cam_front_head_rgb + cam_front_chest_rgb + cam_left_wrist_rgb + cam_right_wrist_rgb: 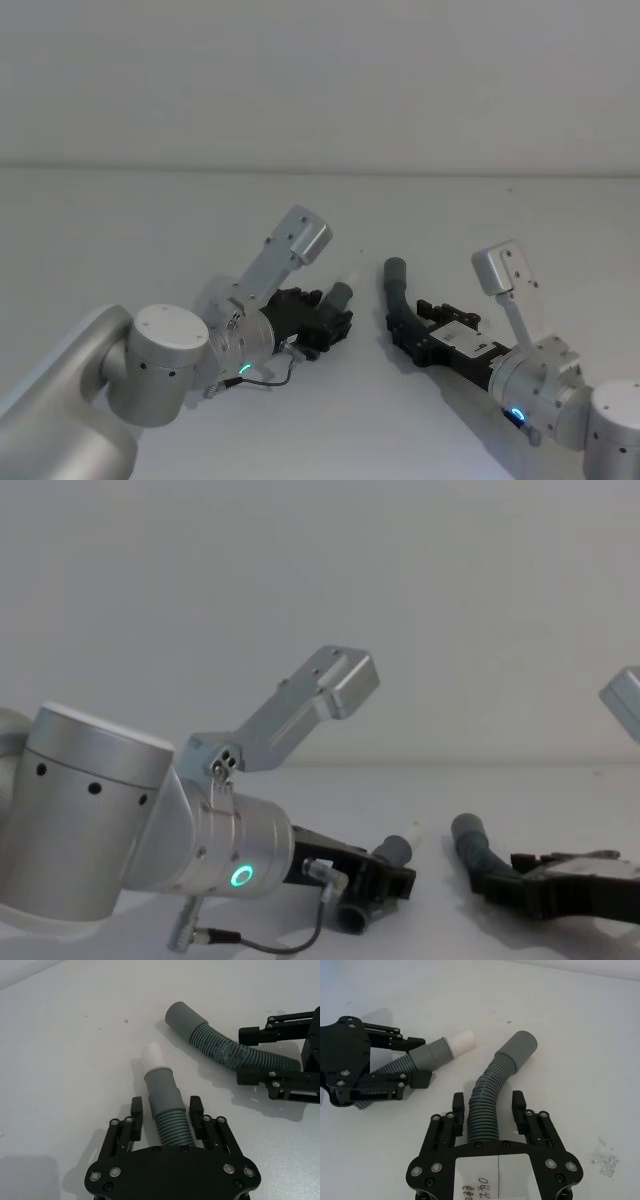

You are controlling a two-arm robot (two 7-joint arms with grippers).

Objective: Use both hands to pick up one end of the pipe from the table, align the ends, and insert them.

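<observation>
Two dark grey corrugated pieces of the pipe lie on the white table (150, 230). The piece with the grey cuff and narrow white tip (155, 1054) rests between the fingers of my left gripper (166, 1107), which is open with a small gap on each side. In the head view this left gripper (330, 318) sits left of centre. The other piece (485, 1105), ending in a wider plain hollow cuff (520, 1046), lies between the fingers of my open right gripper (489, 1102), seen in the head view (405, 325) right of centre. The two ends point toward the far side of the table, a short way apart.
Bare white table surface surrounds both pieces, with a pale wall behind the far edge (320, 168). A thin black cable (300, 942) loops under the left wrist. A few small specks mark the table (602, 1160).
</observation>
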